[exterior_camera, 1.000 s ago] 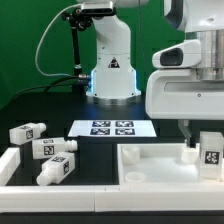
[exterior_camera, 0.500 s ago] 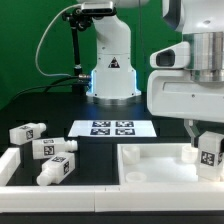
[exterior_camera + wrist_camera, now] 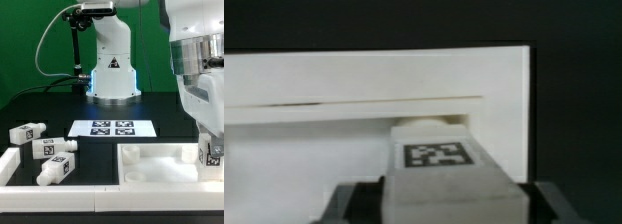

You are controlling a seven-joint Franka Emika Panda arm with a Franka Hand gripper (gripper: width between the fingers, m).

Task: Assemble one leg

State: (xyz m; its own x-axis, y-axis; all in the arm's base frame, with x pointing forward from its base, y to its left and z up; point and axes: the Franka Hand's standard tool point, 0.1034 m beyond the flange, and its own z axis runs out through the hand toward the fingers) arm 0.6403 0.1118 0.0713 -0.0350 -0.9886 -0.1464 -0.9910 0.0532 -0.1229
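Exterior view: arm fills the exterior view's right side, gripper (image 3: 207, 140) mostly hidden behind the wrist housing. One leg (image 3: 211, 153) sits at the fingertips, at the far right corner of the white panel (image 3: 150, 158); two of its tagged faces show. Three spare legs (image 3: 54, 147) lie loose on the exterior view's left, well apart from the panel. Marker board (image 3: 112, 128) lies flat near the robot base (image 3: 112, 75).

Wrist view: leg (image 3: 441, 170) centred between the dark fingers (image 3: 349, 203), tag facing the camera, its tip up against the panel's raised rim (image 3: 358, 105). Fingers look pinched onto the leg's two side faces, no gap visible either side. Can't tell whether the tip is seated in a hole or just touching.

Handling, my read: moulded plastic, light, rigid, won't deform under clamp force. Smooth faces, so probably a bit slippery, and it could twist in the grip if it's turned against resistance. Best hold is across the flat parallel sides, mid-body, leaving the insertion end free. Current grip looks about right.
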